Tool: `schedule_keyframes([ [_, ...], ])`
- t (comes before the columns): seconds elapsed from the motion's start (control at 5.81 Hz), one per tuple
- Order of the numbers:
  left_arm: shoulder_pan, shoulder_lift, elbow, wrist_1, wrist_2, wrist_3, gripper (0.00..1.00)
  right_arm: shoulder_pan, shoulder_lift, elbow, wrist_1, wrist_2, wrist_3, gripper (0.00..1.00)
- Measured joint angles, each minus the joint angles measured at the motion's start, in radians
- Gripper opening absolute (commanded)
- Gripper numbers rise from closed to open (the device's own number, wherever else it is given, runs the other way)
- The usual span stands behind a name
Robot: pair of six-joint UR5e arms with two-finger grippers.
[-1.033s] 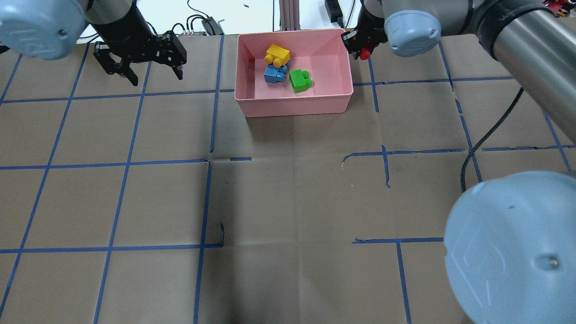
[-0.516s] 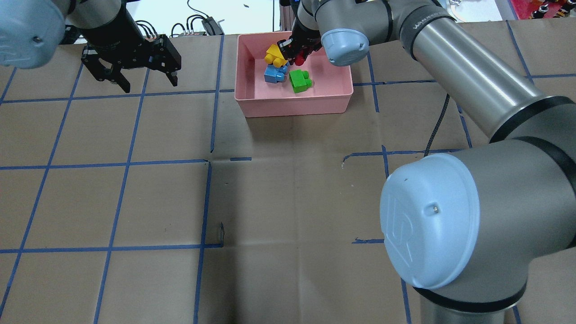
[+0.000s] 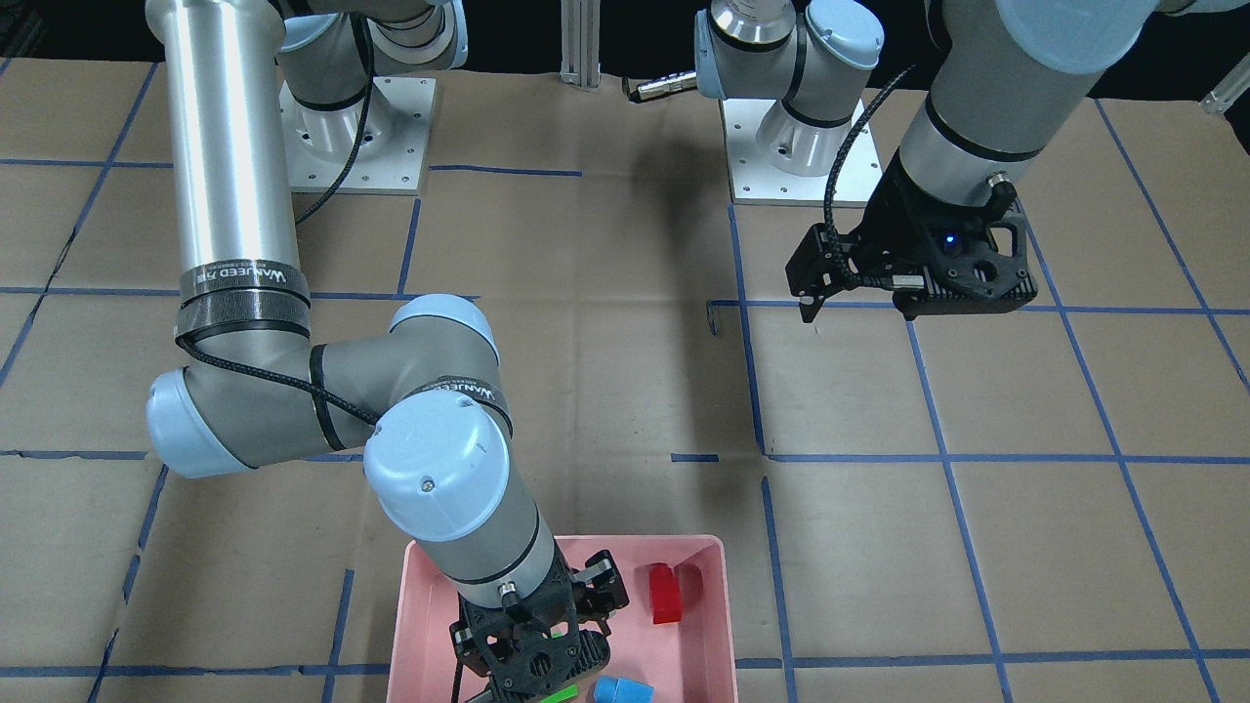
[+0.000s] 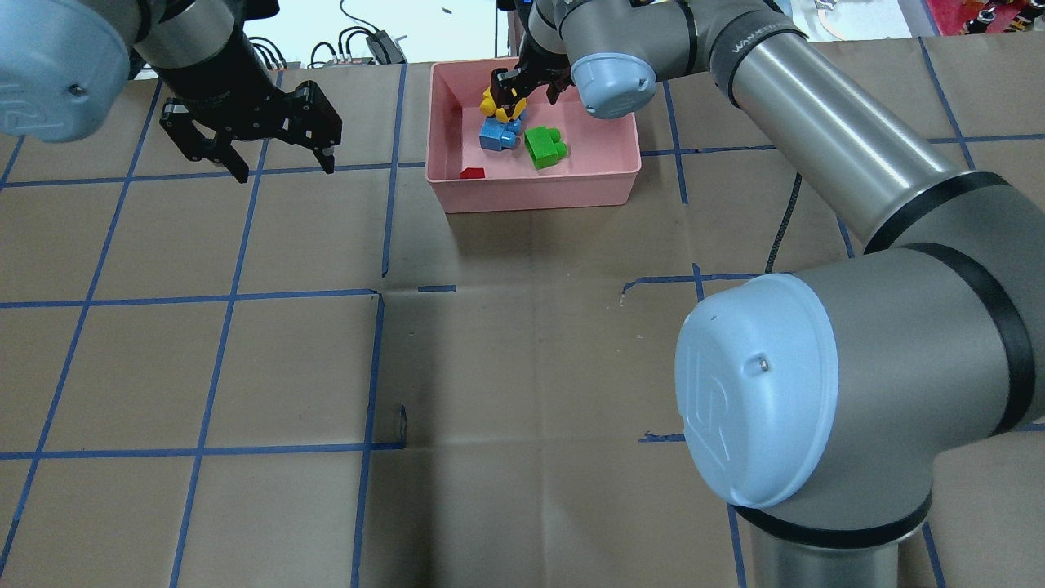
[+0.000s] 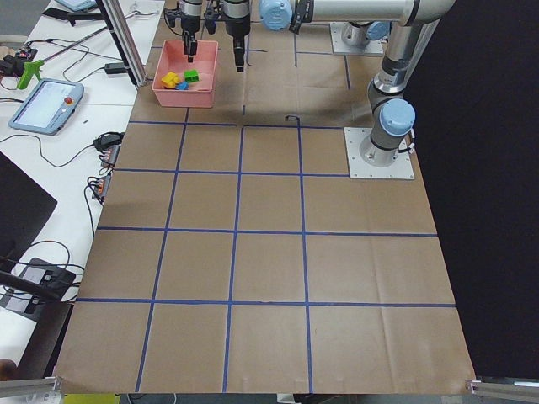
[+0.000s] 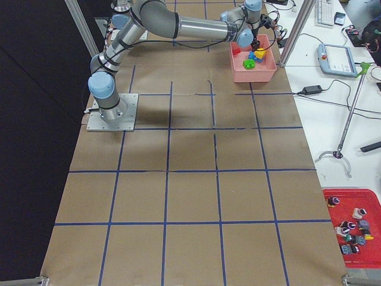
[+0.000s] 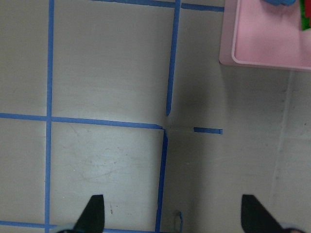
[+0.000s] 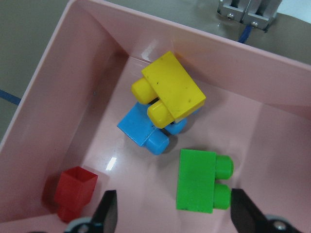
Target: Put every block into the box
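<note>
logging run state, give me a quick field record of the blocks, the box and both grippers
box: pink, open-topped
in box: red block, yellow block, light blue block, green block
layout: yellow block rests partly on light blue block; green block and red block lie apart
outside box: no blocks seen
right gripper: open, empty, above box
left gripper: open, empty, off to box's side

label "wanueed" | black band [image 4: 744, 37] on right arm [image 4: 824, 122] | embossed "ur" | blue joint cap [image 4: 755, 392]
</note>
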Motion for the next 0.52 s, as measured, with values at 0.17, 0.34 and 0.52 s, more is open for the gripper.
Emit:
schedule_keyframes([
  [0.17, 0.002, 0.001, -0.007, 0.002, 0.004, 0.049, 1.0, -0.009, -0.01, 0.007, 0.011, -0.002, 0.0, 1.0],
  [0.34, 0.007, -0.002, -0.009, 0.006, 0.007, 0.07, 1.0, -0.039, -0.046, 0.017, 0.06, -0.003, -0.001, 1.0],
  [0.52, 0.01, -0.002, -0.01, 0.009, 0.008, 0.076, 1.0, -0.079, -0.1, 0.023, 0.166, -0.004, -0.003, 1.0],
])
